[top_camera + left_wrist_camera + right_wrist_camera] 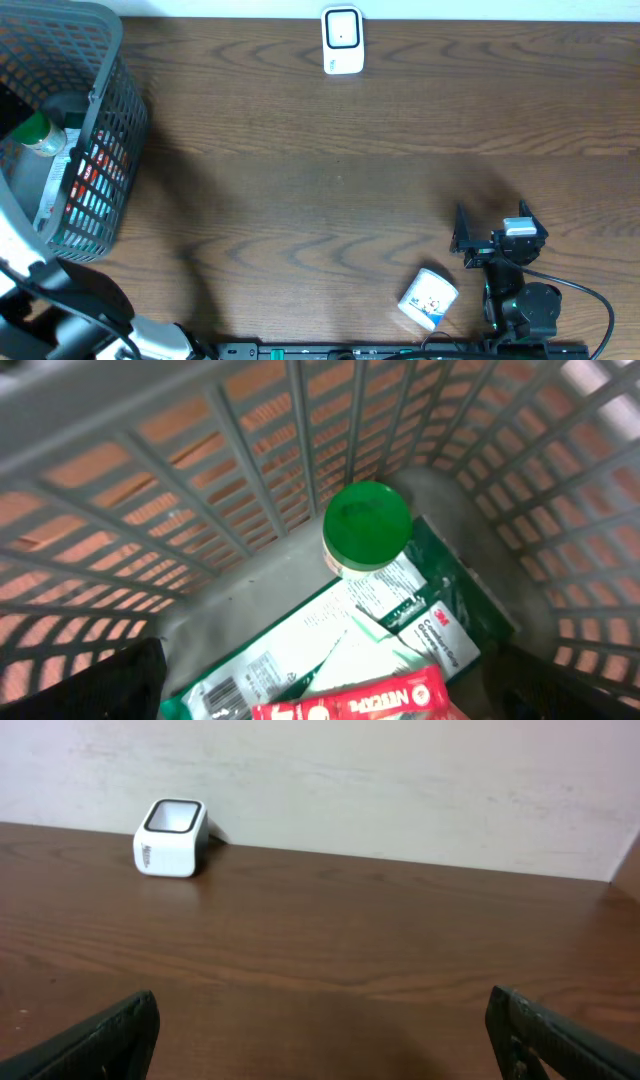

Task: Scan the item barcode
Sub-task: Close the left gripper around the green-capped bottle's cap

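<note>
Your left gripper hangs wide open and empty over the basket. Go straight down on the green-capped bottle beside the packets, and keep your fingers off the bars. Your right gripper is open and empty too, facing the scanner

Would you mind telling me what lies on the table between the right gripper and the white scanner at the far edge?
Nothing: only bare wooden table separates the right gripper from the scanner, as the overhead and right wrist views show.
</note>
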`<act>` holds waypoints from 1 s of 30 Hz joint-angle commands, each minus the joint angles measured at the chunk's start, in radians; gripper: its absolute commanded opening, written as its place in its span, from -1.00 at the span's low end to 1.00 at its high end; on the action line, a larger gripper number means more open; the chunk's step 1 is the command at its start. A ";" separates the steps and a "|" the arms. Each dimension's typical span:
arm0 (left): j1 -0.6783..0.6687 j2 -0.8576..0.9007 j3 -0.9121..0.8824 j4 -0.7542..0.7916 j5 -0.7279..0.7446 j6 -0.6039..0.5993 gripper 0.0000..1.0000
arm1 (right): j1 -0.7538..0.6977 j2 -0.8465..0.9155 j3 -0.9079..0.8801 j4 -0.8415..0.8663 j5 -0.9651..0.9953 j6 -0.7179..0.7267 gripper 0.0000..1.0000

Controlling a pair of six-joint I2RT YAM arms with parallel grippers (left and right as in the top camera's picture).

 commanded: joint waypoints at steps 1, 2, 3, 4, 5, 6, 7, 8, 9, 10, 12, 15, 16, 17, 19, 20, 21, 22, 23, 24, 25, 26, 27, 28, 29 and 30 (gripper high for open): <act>0.005 -0.035 0.026 -0.022 -0.005 0.006 0.99 | 0.003 -0.005 -0.001 -0.003 0.005 0.012 0.99; 0.005 -0.039 0.026 -0.027 -0.005 0.006 0.99 | 0.003 -0.005 -0.001 -0.003 0.005 0.012 0.99; 0.005 -0.041 0.026 -0.028 -0.005 0.006 0.99 | 0.003 -0.005 -0.001 -0.003 0.005 0.012 0.99; 0.005 -0.041 0.026 -0.028 -0.005 0.006 0.99 | 0.003 -0.005 -0.001 -0.003 0.005 0.012 0.99; 0.005 -0.040 0.026 -0.027 -0.005 0.006 0.99 | 0.003 -0.005 -0.001 -0.003 0.005 0.012 0.98; 0.005 -0.037 0.026 -0.027 -0.005 0.006 0.99 | 0.003 -0.005 -0.001 -0.003 0.005 0.012 0.99; 0.005 -0.034 0.026 -0.027 -0.005 0.006 0.99 | 0.003 -0.005 -0.001 -0.003 0.005 0.012 0.98; 0.005 -0.028 0.026 -0.028 -0.005 0.006 0.99 | 0.003 -0.005 -0.001 -0.003 0.005 0.012 0.99; 0.005 -0.022 0.026 -0.031 -0.005 0.006 0.98 | 0.003 -0.005 -0.001 -0.003 0.005 0.012 0.98; 0.005 -0.013 0.026 -0.035 -0.006 0.006 0.99 | 0.003 -0.005 -0.001 -0.003 0.005 0.012 0.99; 0.005 0.006 0.025 -0.042 -0.006 0.004 0.99 | 0.003 -0.005 -0.001 -0.003 0.005 0.012 0.99; 0.005 0.048 0.025 -0.032 -0.006 0.003 0.99 | 0.003 -0.005 -0.001 -0.003 0.005 0.012 0.99; 0.005 0.064 0.025 -0.019 -0.006 0.003 0.99 | 0.003 -0.005 -0.001 -0.003 0.005 0.012 0.98; 0.005 0.083 0.025 -0.004 -0.006 0.003 0.99 | 0.003 -0.005 -0.001 -0.003 0.005 0.012 0.99; 0.005 0.129 0.025 0.036 -0.006 0.002 0.99 | 0.003 -0.005 -0.001 -0.003 0.005 0.012 0.98; 0.005 0.140 0.025 0.048 -0.006 0.002 0.99 | 0.003 -0.005 -0.001 -0.003 0.005 0.012 0.99; 0.005 0.159 0.025 0.065 -0.006 -0.003 0.99 | 0.003 -0.005 -0.001 -0.003 0.005 0.012 0.98; 0.005 0.178 0.025 0.084 -0.006 -0.017 0.99 | 0.003 -0.005 -0.001 -0.003 0.005 0.012 0.99; 0.005 0.193 0.025 0.097 -0.006 -0.035 0.99 | 0.003 -0.005 -0.001 -0.003 0.005 0.012 0.99; 0.005 0.207 0.025 0.108 -0.005 -0.056 0.99 | 0.003 -0.005 -0.001 -0.003 0.005 0.012 0.99; 0.005 0.220 0.025 0.119 -0.006 -0.079 0.99 | 0.003 -0.005 -0.001 -0.003 0.005 0.012 0.98; 0.005 0.235 0.025 0.130 -0.006 -0.098 0.99 | 0.003 -0.005 -0.001 -0.003 0.005 0.012 0.98; 0.004 0.249 0.025 0.144 -0.005 -0.114 0.99 | 0.003 -0.005 -0.001 -0.003 0.005 0.012 0.99; 0.003 0.264 0.025 0.159 -0.005 -0.122 0.99 | 0.003 -0.005 -0.001 -0.003 0.005 0.012 0.98; 0.001 0.281 0.025 0.175 -0.005 -0.125 0.99 | 0.003 -0.005 -0.001 -0.003 0.005 0.012 0.98; 0.000 0.294 0.025 0.188 -0.005 -0.127 0.99 | 0.003 -0.005 -0.001 -0.003 0.005 0.012 0.99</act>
